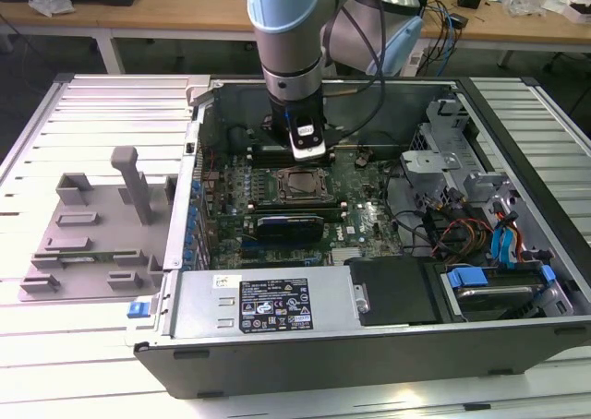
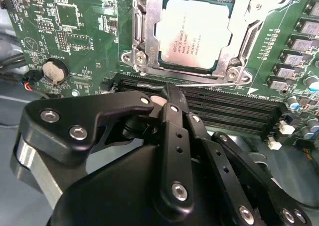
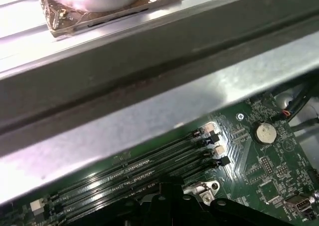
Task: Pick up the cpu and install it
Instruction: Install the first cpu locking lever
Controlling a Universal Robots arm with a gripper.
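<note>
Black gripper (image 2: 172, 99) fills foreground in second wrist view, fingers pressed together, holding nothing, tip above memory slots (image 2: 219, 104). Chip (image 2: 193, 33) sits flat in socket frame (image 2: 142, 32) on green board (image 2: 79, 32), just beyond fingertips. Exterior view: arm (image 1: 288, 31) reaches down into open computer case (image 1: 277, 341); grey fixture (image 1: 92, 225) lies on table (image 1: 83, 96) at exterior view's left.

This was a robotics lab or electronics workshop, plainly: an opened computer case (image 1: 369, 281) lay on a white slatted metal table (image 1: 83, 345) under a robot arm (image 1: 291, 41), a grey plastic fixture (image 1: 92, 230) sat beside it, and wooden benches (image 1: 499, 17) strewn with cables ran behind.
</note>
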